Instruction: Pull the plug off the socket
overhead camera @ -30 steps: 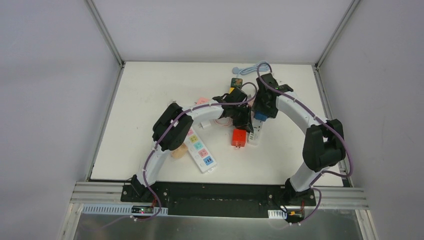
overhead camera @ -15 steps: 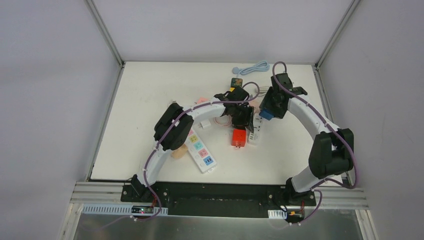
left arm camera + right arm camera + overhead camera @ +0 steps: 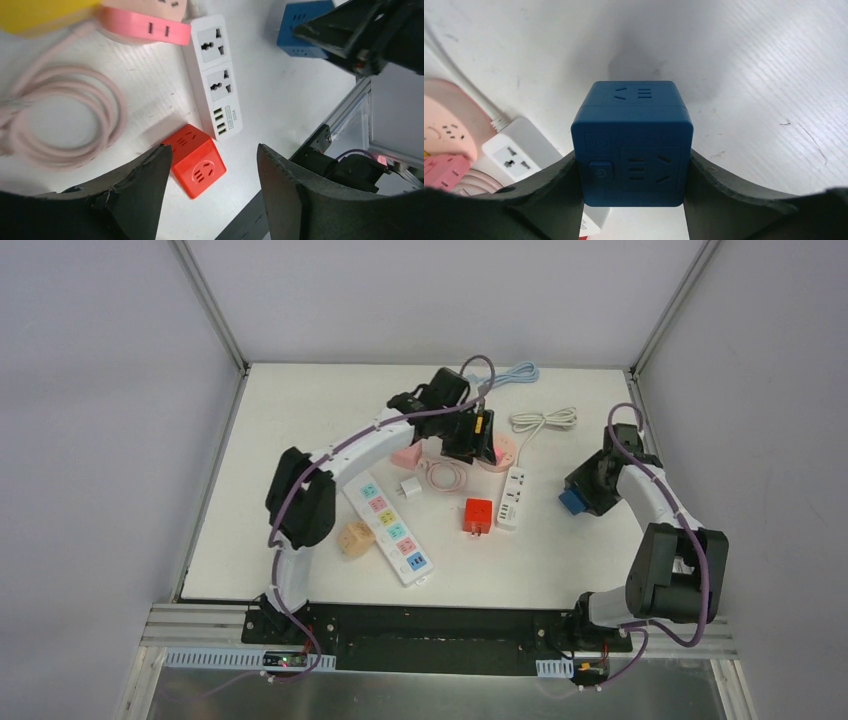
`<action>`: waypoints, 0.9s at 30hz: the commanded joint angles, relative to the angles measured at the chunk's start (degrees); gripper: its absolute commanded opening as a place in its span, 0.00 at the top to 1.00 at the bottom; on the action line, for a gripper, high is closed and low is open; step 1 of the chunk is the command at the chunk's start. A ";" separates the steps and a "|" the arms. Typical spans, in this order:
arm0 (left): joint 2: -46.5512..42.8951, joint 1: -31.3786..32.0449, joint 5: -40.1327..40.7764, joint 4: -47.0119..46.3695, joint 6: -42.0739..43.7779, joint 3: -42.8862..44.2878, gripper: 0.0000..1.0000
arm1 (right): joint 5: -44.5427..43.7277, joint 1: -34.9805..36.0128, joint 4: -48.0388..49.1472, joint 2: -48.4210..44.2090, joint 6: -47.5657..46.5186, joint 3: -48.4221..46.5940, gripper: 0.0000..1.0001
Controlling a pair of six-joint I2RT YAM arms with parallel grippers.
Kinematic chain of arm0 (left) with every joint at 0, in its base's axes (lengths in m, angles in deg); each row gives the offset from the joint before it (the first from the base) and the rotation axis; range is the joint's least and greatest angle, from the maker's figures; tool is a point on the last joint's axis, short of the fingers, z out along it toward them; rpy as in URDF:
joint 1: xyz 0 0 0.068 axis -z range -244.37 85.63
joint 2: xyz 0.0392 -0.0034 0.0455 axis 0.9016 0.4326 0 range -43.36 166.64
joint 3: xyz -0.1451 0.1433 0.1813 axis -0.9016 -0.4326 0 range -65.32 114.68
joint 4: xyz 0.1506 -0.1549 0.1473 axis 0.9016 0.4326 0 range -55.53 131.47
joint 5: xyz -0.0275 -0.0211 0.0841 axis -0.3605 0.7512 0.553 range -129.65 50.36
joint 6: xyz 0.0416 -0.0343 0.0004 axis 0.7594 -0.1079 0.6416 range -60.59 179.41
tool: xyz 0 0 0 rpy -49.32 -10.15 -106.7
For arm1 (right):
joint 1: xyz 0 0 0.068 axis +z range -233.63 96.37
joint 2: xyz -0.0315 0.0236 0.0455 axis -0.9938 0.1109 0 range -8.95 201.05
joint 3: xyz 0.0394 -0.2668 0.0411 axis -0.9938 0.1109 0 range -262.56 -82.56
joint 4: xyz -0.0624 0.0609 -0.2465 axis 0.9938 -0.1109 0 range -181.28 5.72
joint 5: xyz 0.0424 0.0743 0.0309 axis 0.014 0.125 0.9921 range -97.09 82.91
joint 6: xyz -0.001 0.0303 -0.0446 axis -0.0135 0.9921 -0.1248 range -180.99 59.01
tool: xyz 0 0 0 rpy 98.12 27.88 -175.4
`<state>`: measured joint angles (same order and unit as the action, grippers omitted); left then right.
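The plug is a blue cube adapter [image 3: 633,135] and my right gripper [image 3: 633,175] is shut on its two sides. From above, the blue cube [image 3: 572,502] hangs near the table's right side, well apart from the white power strip [image 3: 513,497], the socket, which lies flat mid-table. In the left wrist view the white strip [image 3: 212,75] shows empty outlets. My left gripper [image 3: 215,195] is open and holds nothing. From above, the left gripper [image 3: 480,445] sits over the pink round socket [image 3: 497,453], behind the strip.
A red cube socket [image 3: 478,516] lies beside the strip's near end. A long strip with coloured outlets [image 3: 390,530], a wooden cube [image 3: 353,539], a white charger [image 3: 409,487] and a coiled pink cord [image 3: 65,115] lie on the left. White cord [image 3: 545,420] and a blue cable [image 3: 510,372] lie at the back.
The right arm swung right, carrying the blue cube off the white strip. My left gripper opened, let go of the strip and drew back toward the far side.
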<state>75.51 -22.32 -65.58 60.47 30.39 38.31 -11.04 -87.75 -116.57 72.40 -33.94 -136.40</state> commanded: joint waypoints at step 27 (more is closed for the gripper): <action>-31.41 -14.47 42.07 13.33 12.38 -10.00 0.01 | -9.02 -8.98 1.01 -14.88 2.38 3.14 0.11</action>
<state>46.35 -35.61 -32.64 68.95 42.83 27.06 -17.27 -96.30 -114.10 61.31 -30.57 -130.52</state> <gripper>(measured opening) 0.957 0.887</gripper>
